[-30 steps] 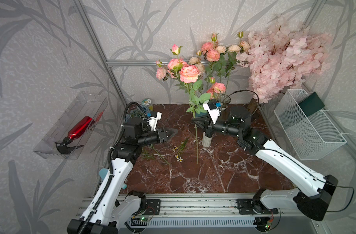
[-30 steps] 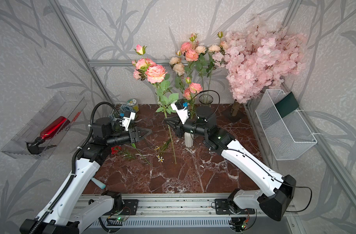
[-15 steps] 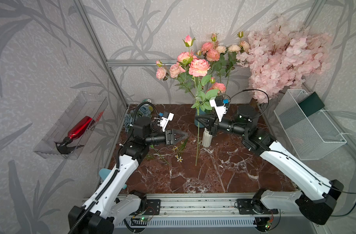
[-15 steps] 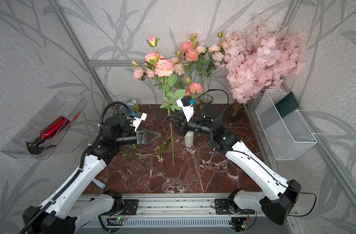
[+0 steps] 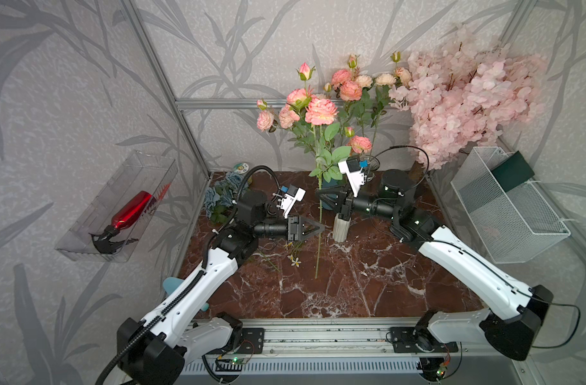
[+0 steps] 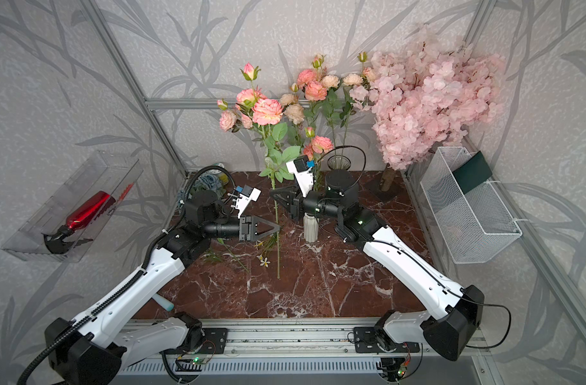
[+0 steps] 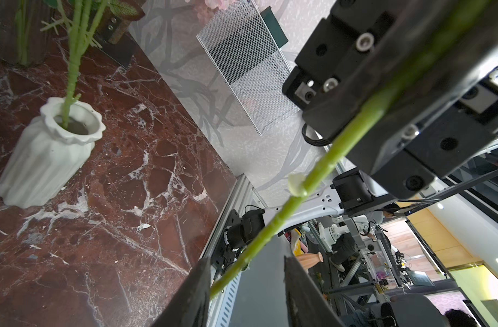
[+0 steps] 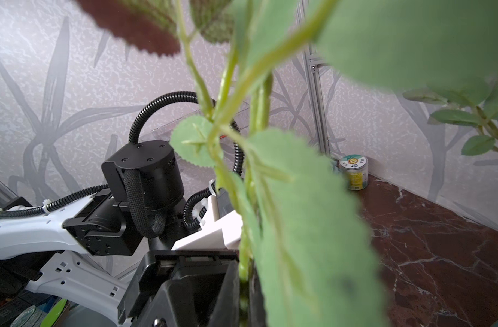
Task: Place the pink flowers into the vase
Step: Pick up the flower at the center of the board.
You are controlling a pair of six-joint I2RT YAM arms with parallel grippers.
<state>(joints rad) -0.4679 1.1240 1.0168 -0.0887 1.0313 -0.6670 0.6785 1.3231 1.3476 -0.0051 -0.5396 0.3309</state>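
Advanced, left gripper (image 5: pixel 322 228) meets the pink flowers (image 5: pixel 321 111) — right gripper (image 5: pixel 320 199) clamps them.

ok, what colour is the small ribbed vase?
The ribbed vase is plain white; left wrist view shows it best.

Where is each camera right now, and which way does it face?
Both top views: high at the front, looking down and back over the red marble tabletop; both arms, left claw, right claw.
Left wrist: looks past its own claw fingers at the white ribbed vase and right claw.
Right wrist: looks past its shut claw, through the pink flower's green stem, at the left arm.
Shared: that stem.
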